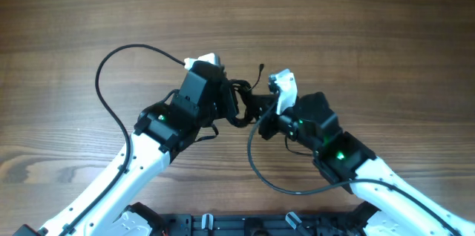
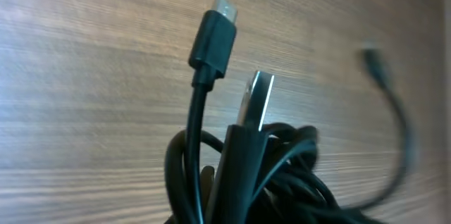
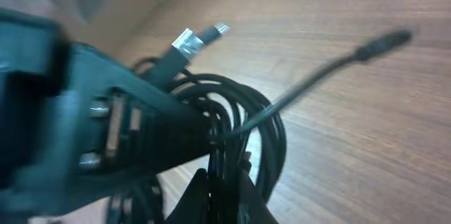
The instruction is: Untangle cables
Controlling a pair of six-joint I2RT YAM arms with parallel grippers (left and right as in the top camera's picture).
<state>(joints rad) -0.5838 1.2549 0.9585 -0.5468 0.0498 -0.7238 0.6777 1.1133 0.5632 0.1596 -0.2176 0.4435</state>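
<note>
The cables (image 1: 249, 105) are a knotted black bundle held between my two grippers at the table's middle. My left gripper (image 1: 231, 101) is shut on the bundle's left side. My right gripper (image 1: 269, 110) is shut on its right side. One thin plug end (image 1: 261, 66) sticks out toward the far side. In the left wrist view the bundle (image 2: 282, 171) fills the bottom and hides the fingers; a USB plug (image 2: 255, 98) and a smaller plug (image 2: 215, 35) stick up. In the right wrist view my fingers (image 3: 220, 182) pinch strands of the bundle (image 3: 271, 129), with the left gripper (image 3: 141, 132) clamped beside them.
The wooden table (image 1: 356, 28) lies all around. A thicker black arm wire (image 1: 99, 80) loops out to the left of the left arm. Another arm wire (image 1: 256, 163) curves below the right gripper. A dark rail (image 1: 245, 225) runs along the near edge.
</note>
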